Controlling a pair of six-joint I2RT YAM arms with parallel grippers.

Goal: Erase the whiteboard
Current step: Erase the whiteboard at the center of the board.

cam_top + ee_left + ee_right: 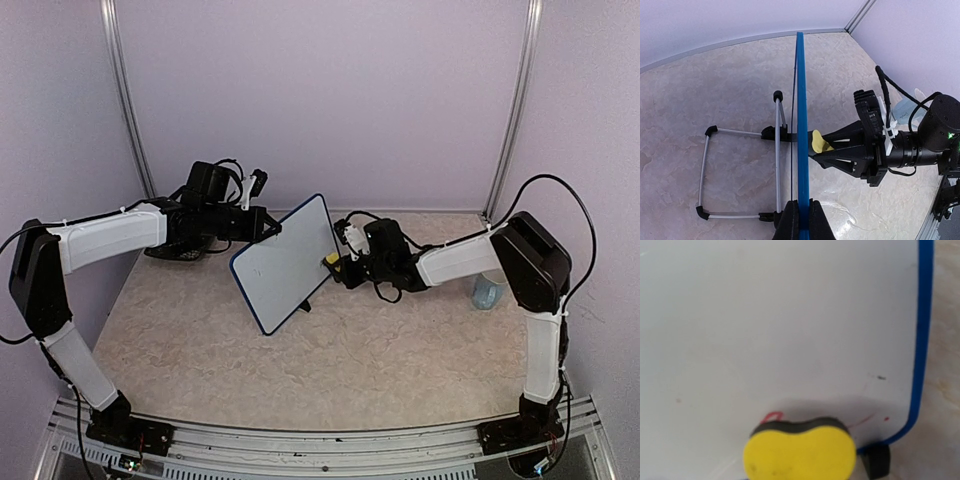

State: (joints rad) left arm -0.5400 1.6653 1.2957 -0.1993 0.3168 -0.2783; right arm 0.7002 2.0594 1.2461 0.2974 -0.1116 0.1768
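The whiteboard (283, 268) stands tilted at mid-table, its glossy white face (790, 315) turned toward my right arm. My left gripper (802, 214) is shut on its blue frame (802, 100), which shows edge-on in the left wrist view. My right gripper (342, 264) is shut on a yellow sponge (799, 451) with a dark pad. The sponge (819, 143) presses against the lower part of the face, near the bottom corner. Faint red marks (773, 416) show just above the sponge, and a small dark speck (881, 377) lies nearer the frame. The sponge hides my right fingers in the right wrist view.
A grey wire stand with black end caps (740, 175) props the board from behind. One black foot (877, 461) sits under the board's corner. A pale blue translucent object (488, 291) stands by the right arm. Walls close in at the back and both sides.
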